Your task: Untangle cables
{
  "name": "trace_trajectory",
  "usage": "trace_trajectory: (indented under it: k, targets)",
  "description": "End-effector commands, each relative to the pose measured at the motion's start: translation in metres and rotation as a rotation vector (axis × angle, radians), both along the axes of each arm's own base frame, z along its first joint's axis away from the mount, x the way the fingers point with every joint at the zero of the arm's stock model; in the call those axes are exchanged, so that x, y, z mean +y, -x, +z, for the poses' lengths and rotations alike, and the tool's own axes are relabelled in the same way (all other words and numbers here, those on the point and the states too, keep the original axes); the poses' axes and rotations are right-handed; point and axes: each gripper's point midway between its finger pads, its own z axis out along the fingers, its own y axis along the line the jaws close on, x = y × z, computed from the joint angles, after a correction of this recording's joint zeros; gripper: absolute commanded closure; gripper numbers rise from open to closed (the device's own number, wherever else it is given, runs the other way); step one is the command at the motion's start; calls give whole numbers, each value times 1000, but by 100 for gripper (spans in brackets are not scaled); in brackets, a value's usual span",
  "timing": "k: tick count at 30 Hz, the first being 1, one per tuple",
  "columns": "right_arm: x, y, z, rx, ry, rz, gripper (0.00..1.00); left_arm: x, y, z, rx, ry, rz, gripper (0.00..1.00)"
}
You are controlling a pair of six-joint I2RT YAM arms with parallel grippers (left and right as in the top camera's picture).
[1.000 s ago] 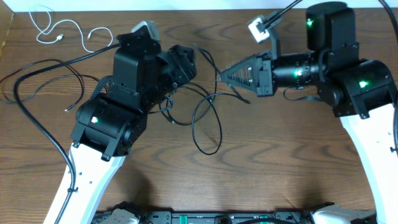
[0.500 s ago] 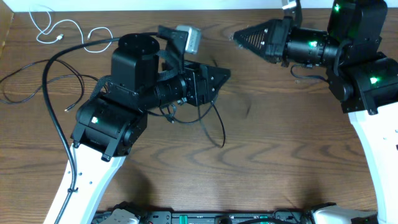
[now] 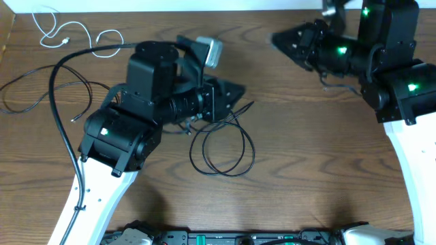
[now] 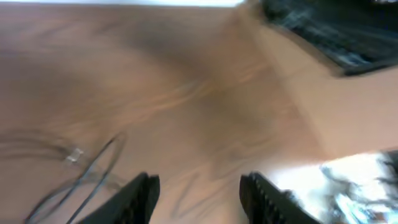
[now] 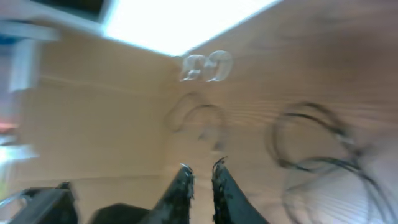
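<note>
One black cable (image 3: 225, 174) lies looped mid-frame on the wooden surface (image 3: 313, 170), a second black cable (image 3: 27, 78) far left, a white cable (image 3: 68, 28) upper left. Left fingers (image 4: 142, 198) apart, empty; right fingers (image 5: 181, 186) narrowly apart, empty.

The table (image 3: 306, 170) is surfaced in brown wood with a visible grain and a low satin sheen. The white cable (image 3: 76, 25), the looped black cable (image 3: 253, 151) and the black cable at the left (image 3: 24, 82) are sheathed smoothly, apparently in plastic. The upper arm housings (image 3: 153, 75) are finished matt black; the lower arm links (image 3: 95, 197) are finished in smooth, slightly glossy white.
</note>
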Motion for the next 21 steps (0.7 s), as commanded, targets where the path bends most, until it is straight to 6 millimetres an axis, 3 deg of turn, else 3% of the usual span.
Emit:
trace_trajectory:
  k: [1, 5, 7, 10, 14, 17, 21]
  targets:
    - [-44, -13, -26, -29, 244, -168, 87, 56, -18, -38, 31, -280, 264, 52]
    - [-73, -10, -50, 19, 417, -250, 73, 82, 1, -84, 190, -462, 299, 44]
    - [-82, -9, -56, 23, 477, -266, 56, 84, 13, -110, 292, -513, 267, 39]
    - [-86, -8, -58, 8, 518, -257, 34, 82, 26, -143, 413, -554, 220, 38]
    - [-87, -7, -60, 9, 538, -246, 23, 87, 37, -179, 515, -615, 208, 37]
    - [-93, -5, -63, 24, 564, -263, 21, 90, 43, -187, 557, -623, 226, 33]
    - [-102, -3, -68, 44, 606, -292, 20, 97, 56, -176, 567, -608, 255, 30]
